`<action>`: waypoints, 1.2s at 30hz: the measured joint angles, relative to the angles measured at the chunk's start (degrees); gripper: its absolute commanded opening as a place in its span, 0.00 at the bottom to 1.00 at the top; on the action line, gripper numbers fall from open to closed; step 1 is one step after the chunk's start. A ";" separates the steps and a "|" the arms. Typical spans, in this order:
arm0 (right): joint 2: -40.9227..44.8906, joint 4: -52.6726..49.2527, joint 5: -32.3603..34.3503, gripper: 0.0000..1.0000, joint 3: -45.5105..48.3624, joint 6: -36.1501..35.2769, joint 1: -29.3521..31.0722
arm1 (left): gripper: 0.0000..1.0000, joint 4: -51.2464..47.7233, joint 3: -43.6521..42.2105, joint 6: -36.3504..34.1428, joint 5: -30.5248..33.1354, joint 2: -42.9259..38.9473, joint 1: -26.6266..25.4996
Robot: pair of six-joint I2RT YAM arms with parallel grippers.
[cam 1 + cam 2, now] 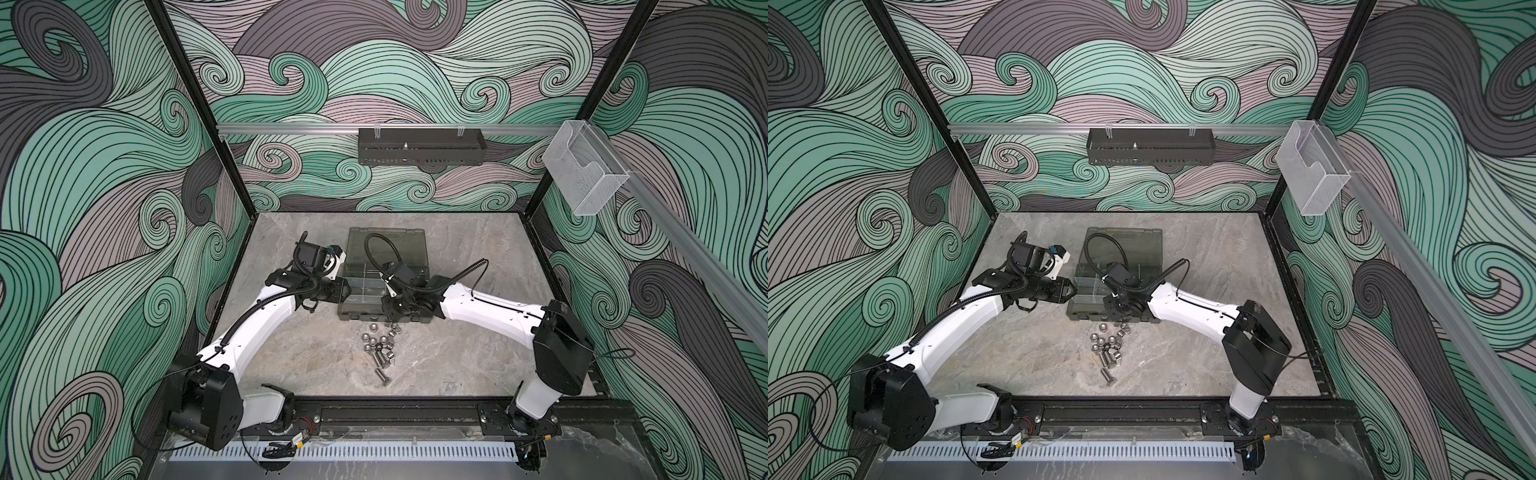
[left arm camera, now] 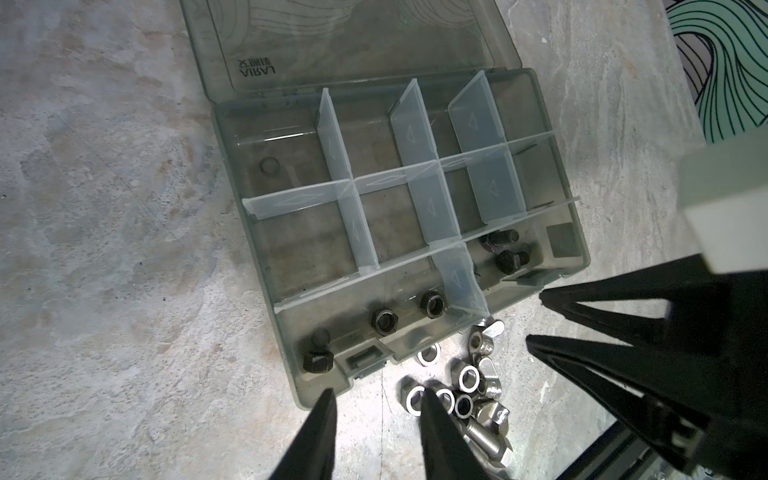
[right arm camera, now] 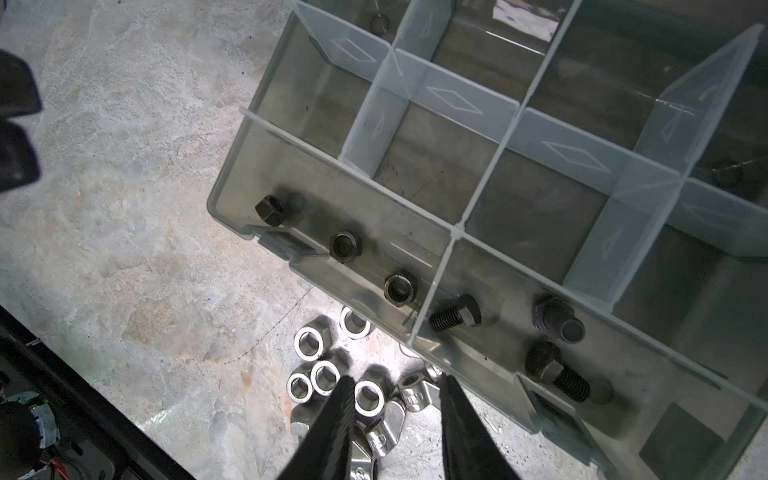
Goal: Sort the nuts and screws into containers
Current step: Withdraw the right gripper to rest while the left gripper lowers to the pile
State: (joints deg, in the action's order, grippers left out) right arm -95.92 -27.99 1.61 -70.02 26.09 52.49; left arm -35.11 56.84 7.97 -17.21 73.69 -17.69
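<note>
The containers are compartments of a smoky-grey organiser case (image 1: 357, 309) (image 2: 232, 174) lying open mid-table. One front compartment holds black nuts (image 2: 384, 322) (image 3: 345, 246). The one beside it holds black screws (image 3: 455, 316) (image 2: 511, 259). Silver nuts (image 1: 376, 338) (image 3: 309, 343) and silver screws (image 1: 380, 376) (image 2: 486, 440) lie piled on the table just in front of the case. My right gripper (image 3: 399, 382) (image 1: 392, 321) hangs open over the pile, nothing between its fingers. My left gripper (image 2: 378, 399) (image 1: 1069, 289) is open and empty by the case's left front corner.
The case's lid (image 1: 384, 243) lies flat behind it. A black perforated tray (image 1: 419, 145) hangs on the back wall and a white mesh basket (image 1: 582, 174) on the right rail. A black rail (image 1: 395, 409) runs along the table's front edge.
</note>
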 measured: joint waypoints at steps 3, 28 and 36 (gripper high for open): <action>4.13 0.20 0.66 0.36 3.72 0.96 0.00 | 0.38 0.00 -0.15 0.02 -1.25 0.50 -0.31; 41.77 -1.36 9.64 0.40 34.42 11.17 -1.51 | 0.37 -0.28 -4.55 5.57 3.26 9.79 -25.62; 48.35 -2.91 10.25 0.40 38.82 12.76 -2.60 | 0.37 -1.70 -3.19 5.49 5.44 14.97 -28.52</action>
State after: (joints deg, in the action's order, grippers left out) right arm -47.57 -30.89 11.86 -31.20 38.85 49.89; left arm -36.82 53.65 13.45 -11.77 88.66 -46.22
